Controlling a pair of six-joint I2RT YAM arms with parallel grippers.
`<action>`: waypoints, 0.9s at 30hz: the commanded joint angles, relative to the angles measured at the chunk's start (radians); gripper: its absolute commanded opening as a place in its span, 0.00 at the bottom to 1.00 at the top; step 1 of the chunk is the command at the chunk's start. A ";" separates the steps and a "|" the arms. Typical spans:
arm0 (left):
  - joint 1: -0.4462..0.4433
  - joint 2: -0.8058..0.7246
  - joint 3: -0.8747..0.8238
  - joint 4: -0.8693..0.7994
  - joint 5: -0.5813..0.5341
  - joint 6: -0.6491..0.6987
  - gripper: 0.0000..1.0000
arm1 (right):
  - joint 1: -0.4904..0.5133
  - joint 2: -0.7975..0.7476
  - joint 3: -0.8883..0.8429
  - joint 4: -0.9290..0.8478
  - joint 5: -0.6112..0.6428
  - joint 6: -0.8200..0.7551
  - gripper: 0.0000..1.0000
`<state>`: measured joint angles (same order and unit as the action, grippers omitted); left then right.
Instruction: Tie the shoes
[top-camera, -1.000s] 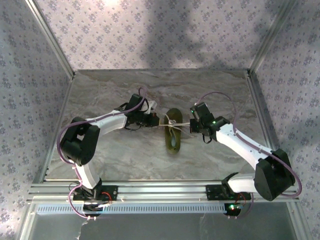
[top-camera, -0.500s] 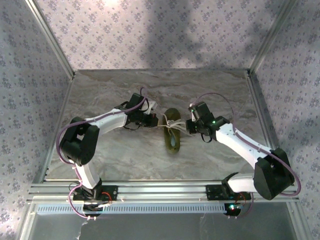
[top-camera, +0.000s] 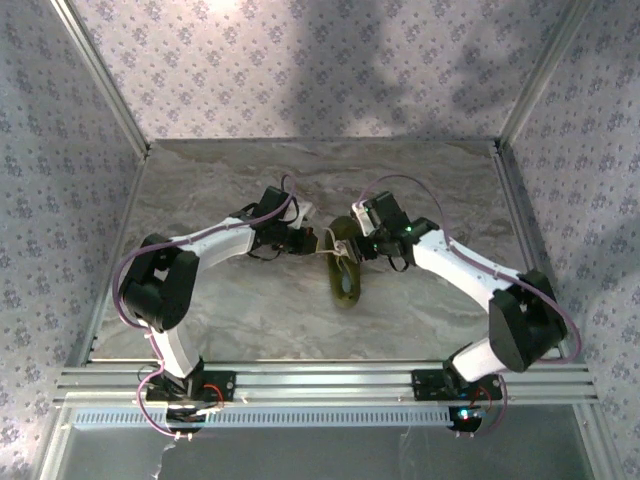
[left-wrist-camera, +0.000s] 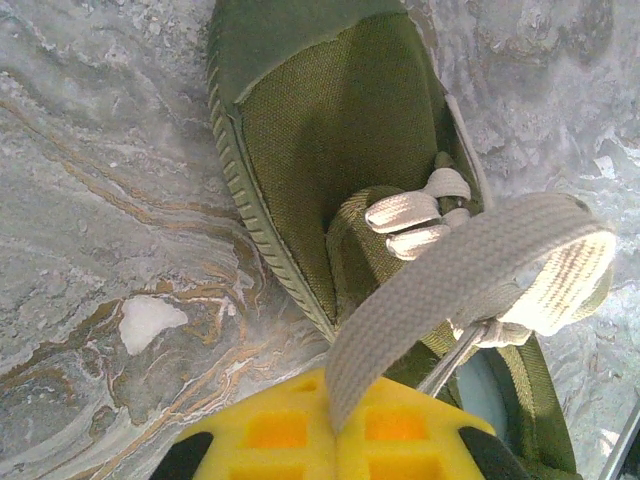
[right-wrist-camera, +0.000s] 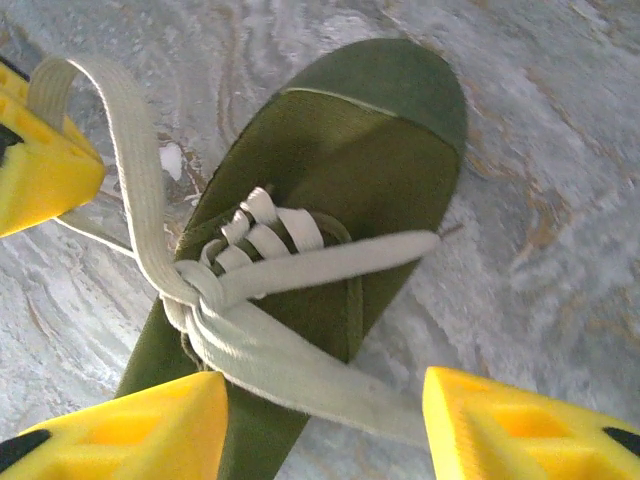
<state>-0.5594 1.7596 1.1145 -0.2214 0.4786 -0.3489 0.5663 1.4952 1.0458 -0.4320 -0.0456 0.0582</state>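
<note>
Olive-green canvas marks the shoe (top-camera: 347, 275), which lies at the middle of the marble table (top-camera: 220, 310), toe pointing far and heel near. I see my left gripper (top-camera: 314, 240) just left of it, its yellow fingers (left-wrist-camera: 400, 440) pressed together on a flat white lace (left-wrist-camera: 450, 285) that rises from them in a loop toward the eyelets. My right gripper (top-camera: 350, 240) hangs over the shoe from the right, spread wide. A loose strand of lace passes between its two fingers (right-wrist-camera: 120, 425), ungripped. A first knot (right-wrist-camera: 195, 295) sits over the tongue, with one strand running right across the upper.
</note>
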 joint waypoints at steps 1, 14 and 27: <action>-0.001 0.004 0.033 -0.009 0.008 0.004 0.00 | -0.027 0.028 0.011 -0.045 -0.055 -0.152 0.52; 0.003 0.044 0.085 -0.046 0.018 0.003 0.00 | -0.151 0.042 -0.048 0.021 -0.385 -0.337 0.53; 0.004 0.049 0.088 -0.050 0.025 0.002 0.00 | -0.160 0.090 -0.039 0.019 -0.367 -0.337 0.42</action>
<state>-0.5583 1.8030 1.1851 -0.2539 0.4850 -0.3492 0.4080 1.6100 0.9886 -0.4015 -0.3977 -0.2741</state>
